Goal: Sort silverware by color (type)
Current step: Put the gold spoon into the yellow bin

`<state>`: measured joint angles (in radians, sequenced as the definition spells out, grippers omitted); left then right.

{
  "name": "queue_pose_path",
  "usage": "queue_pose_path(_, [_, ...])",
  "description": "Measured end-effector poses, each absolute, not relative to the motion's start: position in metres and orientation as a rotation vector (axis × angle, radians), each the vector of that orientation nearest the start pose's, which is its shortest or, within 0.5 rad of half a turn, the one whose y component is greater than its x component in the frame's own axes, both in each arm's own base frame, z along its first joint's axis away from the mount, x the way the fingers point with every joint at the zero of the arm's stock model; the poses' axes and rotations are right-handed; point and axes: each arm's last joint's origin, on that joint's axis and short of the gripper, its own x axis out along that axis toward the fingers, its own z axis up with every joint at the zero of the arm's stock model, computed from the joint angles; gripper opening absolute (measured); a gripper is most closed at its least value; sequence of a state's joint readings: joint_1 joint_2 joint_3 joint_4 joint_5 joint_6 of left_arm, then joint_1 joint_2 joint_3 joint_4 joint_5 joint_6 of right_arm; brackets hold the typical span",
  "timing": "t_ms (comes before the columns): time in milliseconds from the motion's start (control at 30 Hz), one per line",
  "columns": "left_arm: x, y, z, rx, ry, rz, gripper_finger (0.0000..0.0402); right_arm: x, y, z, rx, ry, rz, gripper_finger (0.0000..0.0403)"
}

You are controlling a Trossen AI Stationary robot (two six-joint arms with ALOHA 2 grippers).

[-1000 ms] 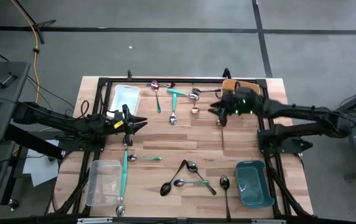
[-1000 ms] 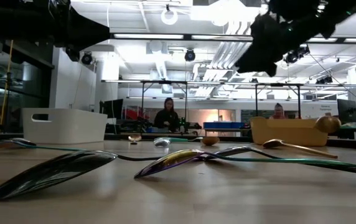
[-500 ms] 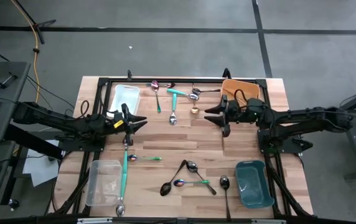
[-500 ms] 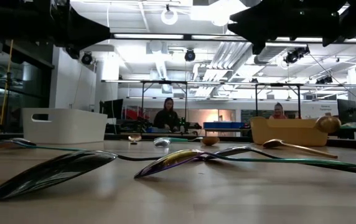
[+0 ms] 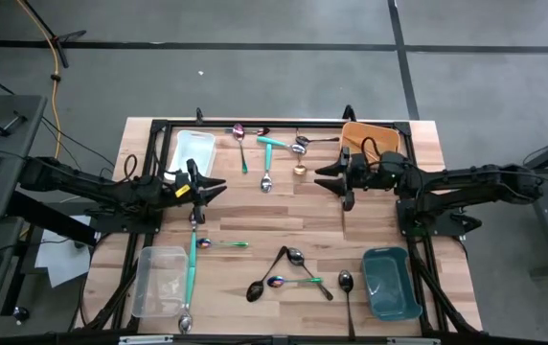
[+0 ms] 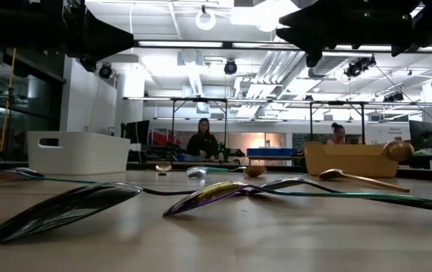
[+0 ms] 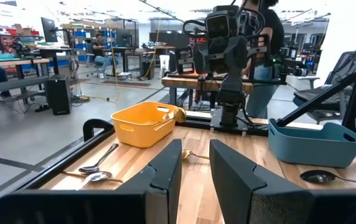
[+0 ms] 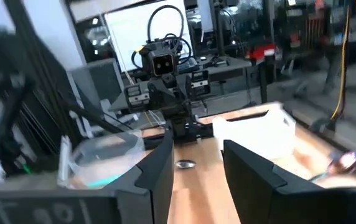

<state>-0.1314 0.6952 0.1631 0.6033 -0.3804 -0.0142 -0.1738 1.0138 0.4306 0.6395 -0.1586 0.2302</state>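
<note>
Silverware (image 5: 293,257) is mostly left scattered on the table (image 5: 255,206); one gold spoon is seen in the orange bin (image 5: 365,136). Left gripper (image 5: 218,187) and right gripper (image 5: 324,178) are held partly open, empty.

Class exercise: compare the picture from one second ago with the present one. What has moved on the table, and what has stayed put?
The right gripper has risen a little and turned, still near the orange bin, fingers open and empty. A gold spoon rests in that bin. The left gripper and the scattered silverware have not shifted.
</note>
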Motion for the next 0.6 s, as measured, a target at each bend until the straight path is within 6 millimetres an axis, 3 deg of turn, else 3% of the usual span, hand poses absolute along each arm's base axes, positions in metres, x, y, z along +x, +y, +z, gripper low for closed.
queue_pose_path(100, [0.153, -0.009, 0.207, -0.032, -0.071, 0.248, 0.0074, 0.212, -0.032, 0.245, 0.391, -0.031, -0.039, 0.0133])
queue_pose_path(233, [0.153, -0.009, 0.207, -0.032, -0.071, 0.248, 0.0074, 0.212, -0.026, 0.23, 0.488, 0.113, -0.126, 0.0133])
queue_pose_path(467, [0.153, -0.009, 0.207, -0.022, -0.069, 0.249, 0.0074, 0.196, -0.019, 0.199, 0.651, 0.593, -0.66, 0.0133])
queue_pose_path(600, [0.153, -0.009, 0.207, -0.014, -0.07, 0.249, 0.0074, 0.191, -0.016, 0.189, 0.724, 0.718, -0.844, 0.0133])
